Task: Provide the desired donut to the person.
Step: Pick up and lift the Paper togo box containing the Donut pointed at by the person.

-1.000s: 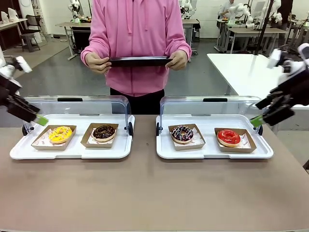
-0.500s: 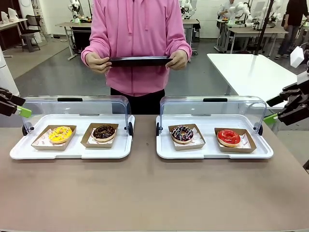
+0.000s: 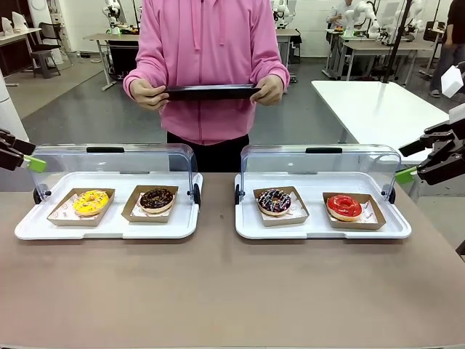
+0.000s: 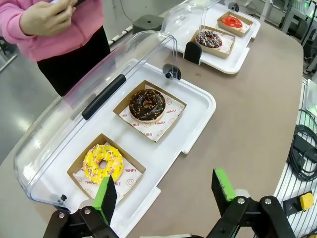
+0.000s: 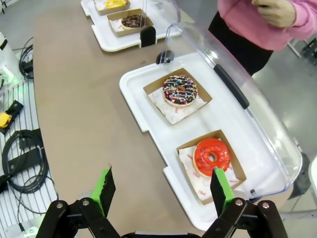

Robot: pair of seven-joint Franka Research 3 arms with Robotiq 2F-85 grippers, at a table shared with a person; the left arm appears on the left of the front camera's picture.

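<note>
Both claws stand wide open and hold nothing: the left gripper (image 4: 164, 191) hangs off the table's left end above the table (image 3: 218, 291) edge just beside the left tray (image 3: 109, 229), and the right gripper (image 5: 161, 188) hangs off the right end near the right tray (image 3: 320, 231). Each white tray has its clear domed lid tipped back on its hinges, the left lid (image 3: 116, 160) and the right lid (image 3: 320, 161) standing open toward the person (image 3: 207, 73). Four donuts sit untouched in brown card holders: a yellow sprinkled donut (image 3: 91, 201) and a chocolate donut (image 3: 157, 198) in the left tray, a dark donut with coloured icing stripes (image 3: 275, 201) and a red glazed donut (image 3: 344, 206) in the right one. Which is wanted I cannot tell. The person stands at the far side, between the trays, holding a flat black tray (image 3: 211, 92) level in both hands.
</note>
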